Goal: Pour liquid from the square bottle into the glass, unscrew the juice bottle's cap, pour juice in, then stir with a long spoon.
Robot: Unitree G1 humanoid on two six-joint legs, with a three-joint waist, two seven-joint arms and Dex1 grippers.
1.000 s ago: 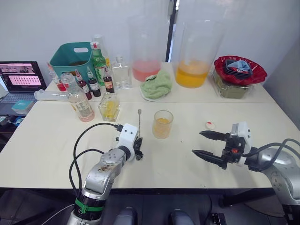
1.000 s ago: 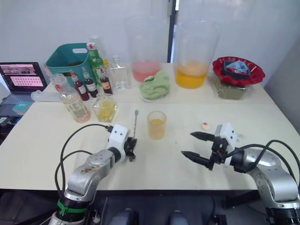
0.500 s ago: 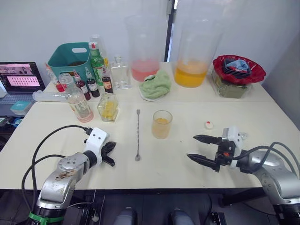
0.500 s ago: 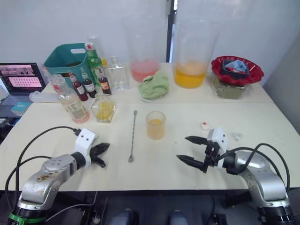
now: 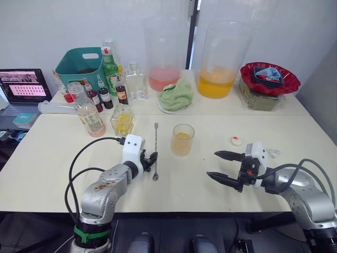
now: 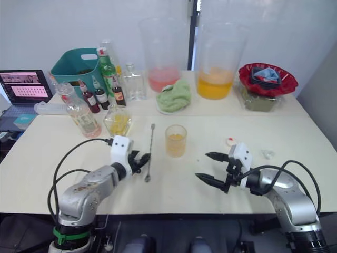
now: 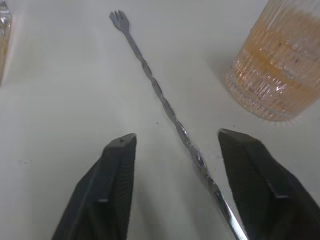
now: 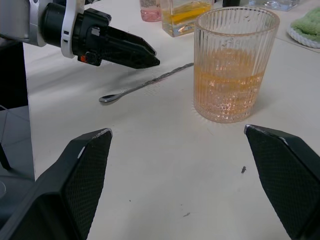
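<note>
Lying flat on the table, the long spoon is a thin silver rod with a twisted stem, a small bowl at the near end and a little fork at the far end. The left gripper sits low at the spoon's near part with its two black fingers parted; in the left wrist view the stem passes between the fingers without being clamped. Half a second ago this gripper was clearly left of the spoon; it has since moved back to the spoon's near part, while the spoon has kept its place.

Just right of the spoon stands the glass, ribbed and about a third full of orange liquid. Left of the spoon's forked tip is the square bottle, and left of that the uncapped juice bottle. The cap lies on the table right of the glass.

The right gripper hovers wide open near the table edge, just short of the cap, much as before.

Further back stand a green bottle, a teal basket, two big pitchers, a green cloth and a red bowl.
</note>
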